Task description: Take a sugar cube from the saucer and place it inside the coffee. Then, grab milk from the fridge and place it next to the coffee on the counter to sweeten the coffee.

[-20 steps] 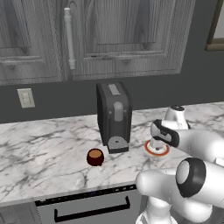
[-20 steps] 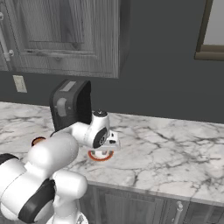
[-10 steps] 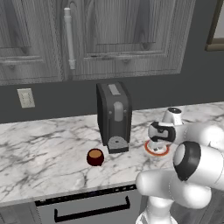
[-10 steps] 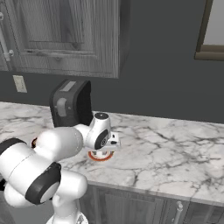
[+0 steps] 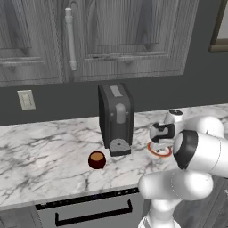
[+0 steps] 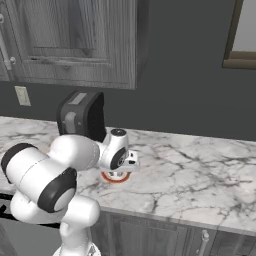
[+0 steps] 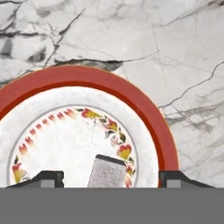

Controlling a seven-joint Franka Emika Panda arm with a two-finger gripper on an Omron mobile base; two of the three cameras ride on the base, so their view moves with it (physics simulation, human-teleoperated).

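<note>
The saucer, white with a red rim and a flower ring, lies directly under my hand. The sugar cube sits on it between my two fingertips, with a gap on each side. My gripper is open around the cube and points straight down. From the left base view the gripper hangs low over the saucer, right of the coffee machine. The coffee, a dark red cup, stands on the counter left of the machine's front. The milk and the fridge are out of view.
A tall black coffee machine stands against the back wall between cup and saucer, also seen behind my arm. Dark grey wall cabinets hang above. The marble stretches away to the right of the saucer.
My hand has come down and slightly left over the saucer. The arm's elbow has swung in front of the base cameras. The fingers have drawn a little closer together.
</note>
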